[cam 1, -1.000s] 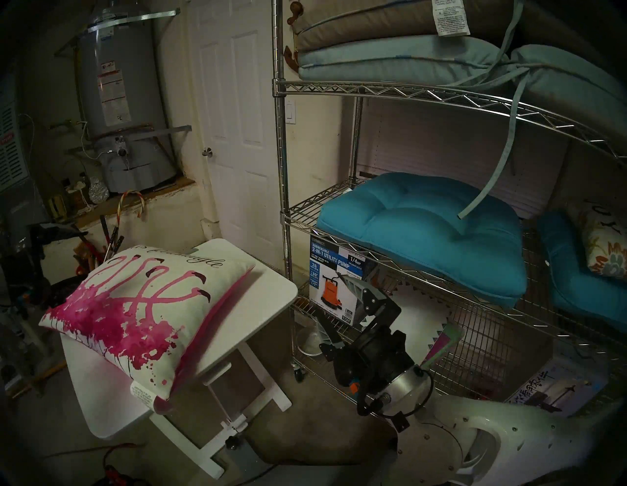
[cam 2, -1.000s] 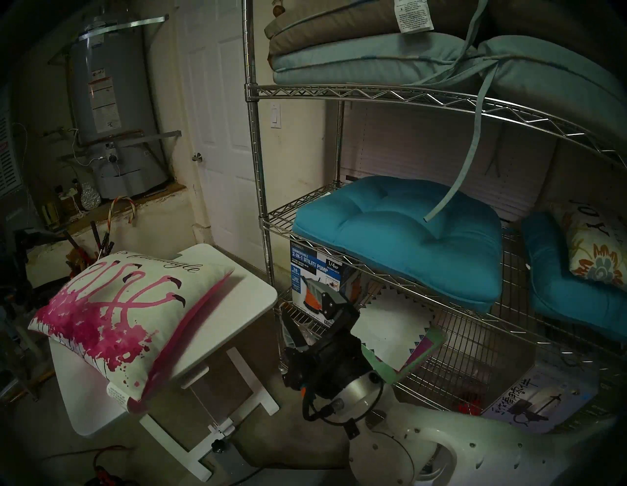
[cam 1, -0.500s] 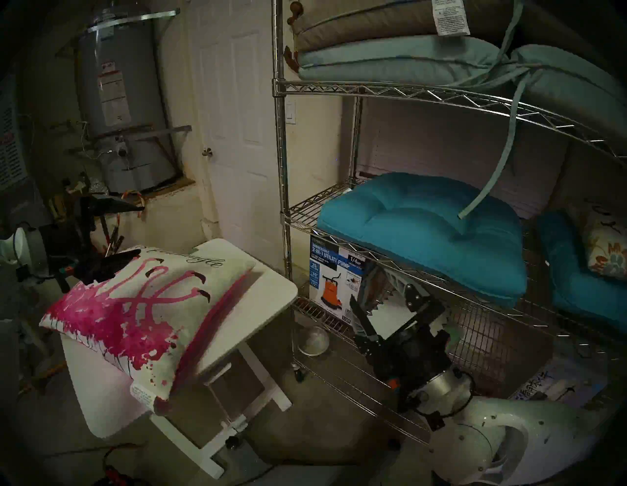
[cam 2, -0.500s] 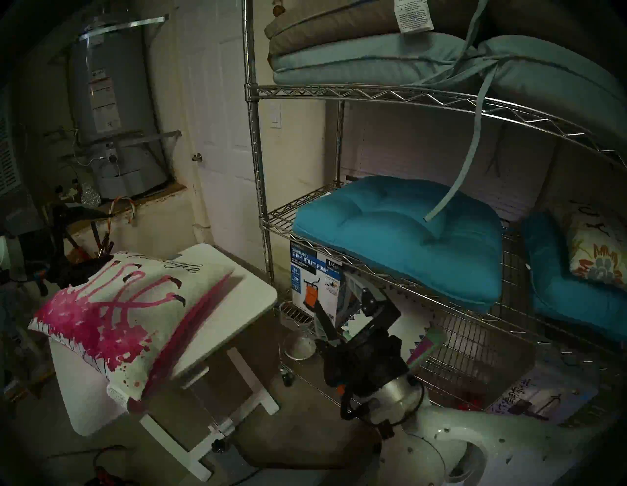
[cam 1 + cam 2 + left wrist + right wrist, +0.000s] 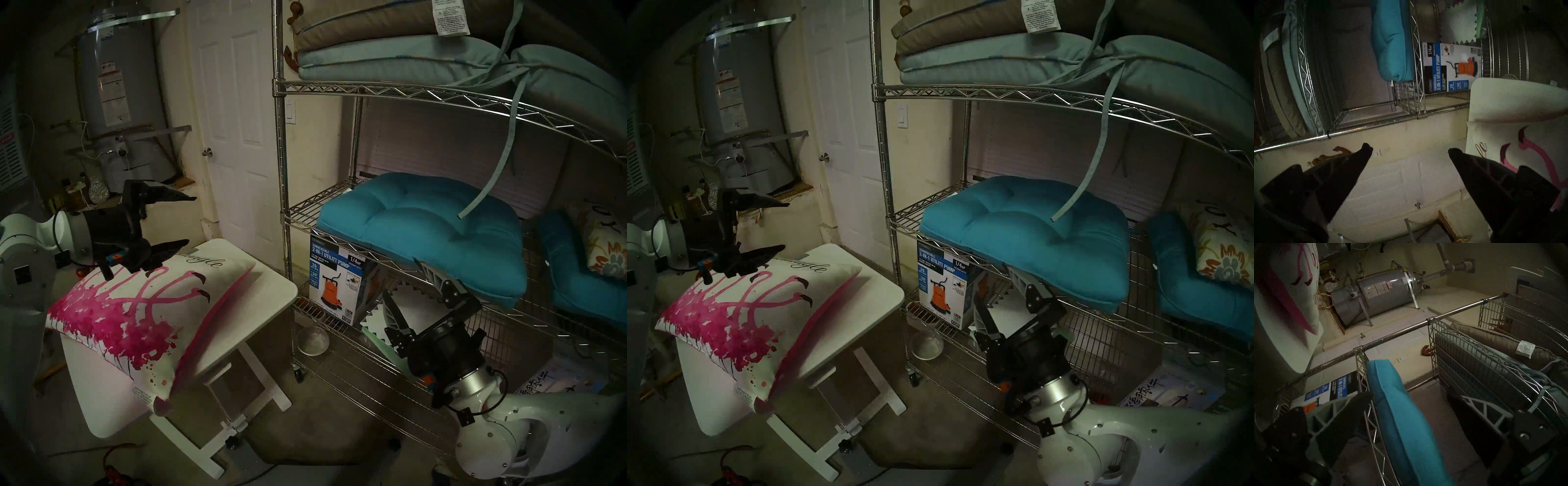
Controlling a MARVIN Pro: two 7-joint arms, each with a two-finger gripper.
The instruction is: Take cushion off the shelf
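Head view: the cushion (image 5: pixel 142 315) lies on the shelf (image 5: pixel 373 90); it looks soft and light, best pinched at a corner seam. Left wrist view: left end effector (image 5: pixel 1410 151) spread, empty. Right wrist view: right end effector (image 5: pixel 1413 396) spread, empty, straddling the shelf's teal cushion (image 5: pixel 1398 404).

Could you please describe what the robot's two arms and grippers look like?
Both arms have glossy white shells, a silver metal wrist ring and black wrist housing with a small orange-and-blue tab and looped black cable. The left gripper has black pointed fingers; the right gripper shows grey ribbed finger backs.
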